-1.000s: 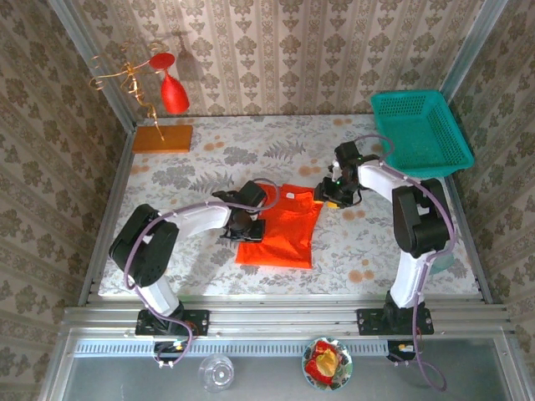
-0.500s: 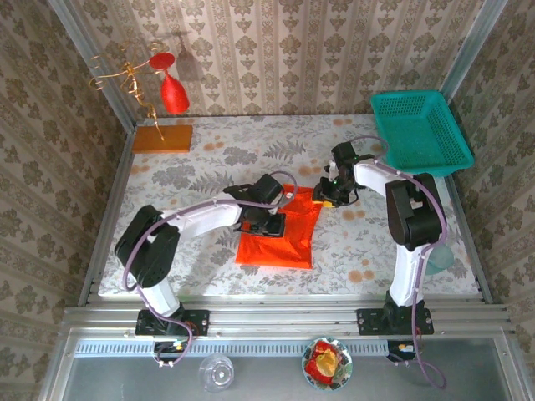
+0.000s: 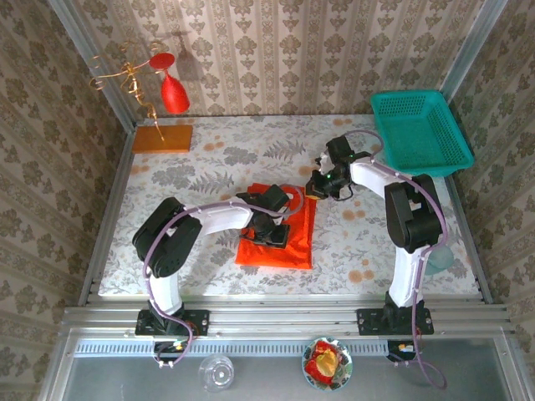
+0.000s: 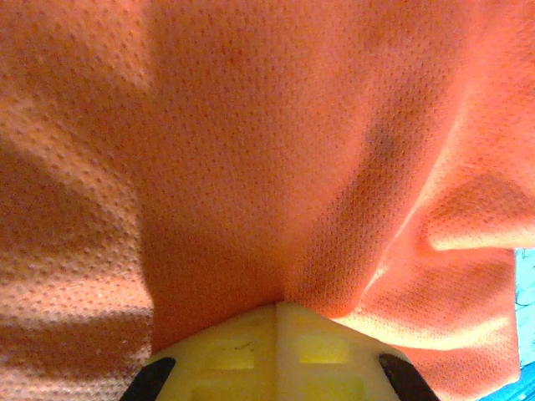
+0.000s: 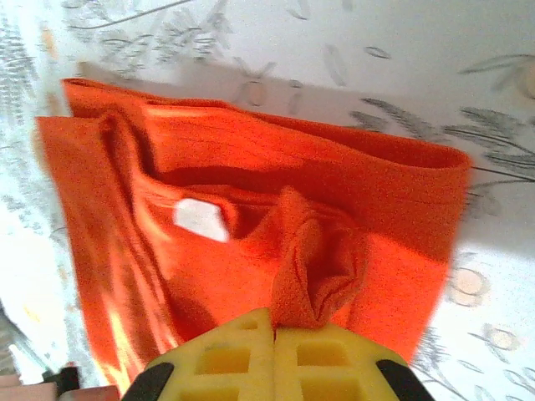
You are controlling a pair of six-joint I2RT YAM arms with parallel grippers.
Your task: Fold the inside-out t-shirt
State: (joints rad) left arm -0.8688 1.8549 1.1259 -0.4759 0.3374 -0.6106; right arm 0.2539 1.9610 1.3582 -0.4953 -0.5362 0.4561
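Both sets of fingers pinched fully shut on cloth: left gripper [image 4: 276,307] mid-shirt, right gripper [image 5: 273,324] at its 1 o'clock corner. The inside-out t-shirt [image 3: 284,249] lies mid-table [image 3: 209,159], partly folded.

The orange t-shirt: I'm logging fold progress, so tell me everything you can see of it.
The t-shirt is plain bright orange-red, a soft fine-mesh knit without print, with a small white tag showing. It lies mid-table on the floral table, partly folded into a rough, wrinkled rectangle. The left gripper has its jaws shut on a fold over the shirt's middle. The right gripper has its jaws shut on a bunched bit at the far right corner.
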